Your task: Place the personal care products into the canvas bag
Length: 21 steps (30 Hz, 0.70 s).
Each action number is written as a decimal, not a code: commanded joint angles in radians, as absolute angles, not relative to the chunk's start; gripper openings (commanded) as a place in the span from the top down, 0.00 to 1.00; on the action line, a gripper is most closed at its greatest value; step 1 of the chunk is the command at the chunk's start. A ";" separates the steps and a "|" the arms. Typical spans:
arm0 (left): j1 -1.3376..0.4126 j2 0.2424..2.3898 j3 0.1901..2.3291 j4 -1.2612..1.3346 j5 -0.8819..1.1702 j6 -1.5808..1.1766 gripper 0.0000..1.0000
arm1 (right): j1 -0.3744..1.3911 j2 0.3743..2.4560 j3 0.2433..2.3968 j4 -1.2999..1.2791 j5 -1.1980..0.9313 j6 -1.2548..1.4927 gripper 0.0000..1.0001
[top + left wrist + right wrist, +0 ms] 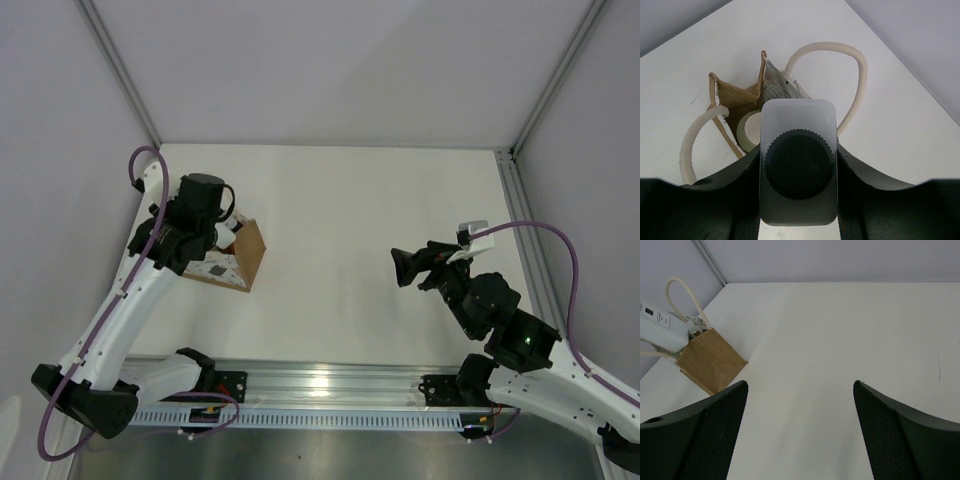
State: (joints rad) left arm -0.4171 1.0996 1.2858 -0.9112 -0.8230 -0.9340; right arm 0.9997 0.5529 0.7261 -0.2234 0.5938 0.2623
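The canvas bag [240,258] stood on the white desk [350,215] at the left of the overhead view, its brown side facing the middle of the desk. From the left wrist camera its mouth [737,97] gaped open in the upper left of the frame, with the two cream rope handles [856,65] looping out to either side. Inside it, a round cream cap [751,131] showed near the lower edge of the opening, and a grey-white flat tube [774,90] leaned against the far wall. The left tool [799,200] pinched a translucent white bottle with a dark ribbed cap [799,164], one finger on each flat side, just over the near edge of the bag's mouth. In the right wrist view, that bottle [664,331] lay at the bag's top, at the far left of the frame. The right tool [800,386] was spread wide with nothing between its fingers, well apart from the bag, at the right of the overhead view [403,266].
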 commanded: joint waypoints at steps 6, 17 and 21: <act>-0.433 1.114 1.316 -0.965 -0.814 -0.999 1.00 | 1.005 0.555 0.769 -0.215 0.598 0.272 0.10; -0.433 1.150 1.318 -1.011 -0.887 -1.002 1.00 | 1.005 0.557 0.769 -0.216 0.600 0.272 0.10; -0.433 1.151 1.353 -1.031 -0.949 -0.985 1.00 | 1.005 0.558 0.769 -0.213 0.597 0.270 0.10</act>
